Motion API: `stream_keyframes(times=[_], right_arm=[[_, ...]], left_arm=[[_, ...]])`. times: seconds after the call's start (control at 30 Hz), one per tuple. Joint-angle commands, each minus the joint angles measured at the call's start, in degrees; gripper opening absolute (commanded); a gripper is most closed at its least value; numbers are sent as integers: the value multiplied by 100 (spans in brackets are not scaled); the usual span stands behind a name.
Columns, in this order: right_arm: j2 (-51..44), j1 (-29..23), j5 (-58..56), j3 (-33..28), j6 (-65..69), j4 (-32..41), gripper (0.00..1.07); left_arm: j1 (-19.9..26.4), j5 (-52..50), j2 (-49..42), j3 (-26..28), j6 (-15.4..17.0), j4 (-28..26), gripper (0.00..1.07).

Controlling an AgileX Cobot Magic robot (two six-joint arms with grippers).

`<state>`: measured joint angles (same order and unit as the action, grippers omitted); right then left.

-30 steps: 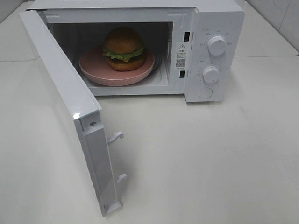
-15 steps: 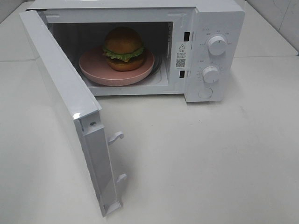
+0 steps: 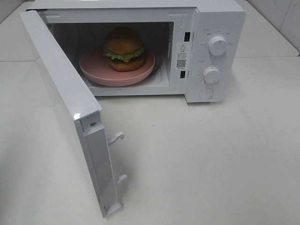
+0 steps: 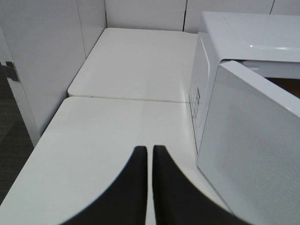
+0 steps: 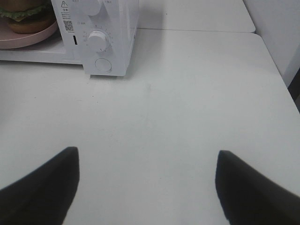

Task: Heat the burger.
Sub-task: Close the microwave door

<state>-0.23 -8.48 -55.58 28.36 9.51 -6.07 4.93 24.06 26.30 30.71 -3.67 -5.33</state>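
1. exterior high view: a boxy white microwave oven (image 3: 220,28) sits at about 12 o'clock on the pale white table (image 3: 211,164). its white hinged door (image 3: 61,89) is swung wide open toward 8 o'clock, leaving the cavity open to the front. the round burger (image 3: 123,47), with a glossy golden-brown bun, green lettuce and a dark patty, stands upright in the middle of a round pink plate (image 3: 93,70) inside the cavity, at roughly 11 o'clock from the frame centre. the plate lies fully inside, so the door should clear it. two round white knobs, the upper knob (image 3: 218,45) and the lower knob (image 3: 211,74), are stacked on the control panel at about 1 o'clock. neither gripper shows here.
2. left wrist view: the left gripper (image 4: 150,178) has its black fingers pressed together with nothing between them. it hovers over the table with the outer face of the open door just beside it. fingers closed like this make a blunt pusher, so swinging the door shut looks like the step in hand.
3. right wrist view: the right gripper (image 5: 147,187) has its fingers spread wide and empty above bare table. it is well apart from the oven and faces the control panel. the burger and the plate's edge show in the cavity beyond. the open fingers probably suit it for turning a knob once the door is shut.
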Motion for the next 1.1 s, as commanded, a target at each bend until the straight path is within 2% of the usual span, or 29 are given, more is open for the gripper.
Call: stream_keyframes(times=[0.03,0.07,0.13,0.17,0.2,0.27,0.3,0.37,0.4,0.53,0.57,0.6,0.63,0.67,0.7,0.77,0.8,0.83,0.87,0.97,1.1], right_arm=[[-155,34,40,-6,34,-11,76],[-155,34,40,-6,34,-11,76],[-155,34,40,-6,34,-11,76],[-155,34,40,-6,34,-11,76],[-155,34,40,-6,34,-11,76],[-155,34,40,-6,34,-11,76],[-155,34,40,-6,34,-11,76],[-155,34,40,-6,34,-11,76],[-155,34,40,-6,34,-11,76],[-155,34,40,-6,34,-11,76],[-155,34,40,-6,34,-11,76],[-155,34,40,-6,34,-11,76],[-155,34,40,-6,34,-11,76],[-155,34,40,-6,34,-11,76],[-155,34,40,-6,34,-11,76],[-155,34,40,-6,34,-11,76],[-155,34,40,-6,34,-11,76],[-155,34,40,-6,34,-11,76],[-155,34,40,-6,34,-11,76],[-155,34,40,-6,34,-11,76],[-155,34,40,-6,34,-11,76]], left_arm=[[-34,-1215,441,-201,6,6,0],[-34,-1215,441,-201,6,6,0],[-34,-2108,710,-527,6,6,0],[-34,-2108,710,-527,6,6,0],[-34,-2813,877,-819,11,6,0],[-34,-3111,974,-945,34,6,0],[-34,-3896,1163,-1261,52,6,0],[-34,-4200,1249,-1369,52,6,0],[-34,-4853,1438,-1610,57,63,0],[-34,-5397,1759,-1776,103,315,0],[-34,-5541,2000,-1782,338,590,0],[-34,-5541,2000,-1782,338,590,0],[-34,-5609,2097,-1782,521,722,0],[-34,-5781,2338,-1782,877,1117,0],[-34,-5781,2338,-1782,877,1117,0],[-34,-6142,2807,-1782,1306,1662,0],[-34,-6142,2807,-1782,1306,1662,0],[-34,-6308,2968,-1782,1450,1851,0],[-34,-6669,3243,-1782,1719,2166,0],[-34,-7019,3507,-1776,1896,2452,0],[-34,-7506,4148,-1662,2361,3008,0]])
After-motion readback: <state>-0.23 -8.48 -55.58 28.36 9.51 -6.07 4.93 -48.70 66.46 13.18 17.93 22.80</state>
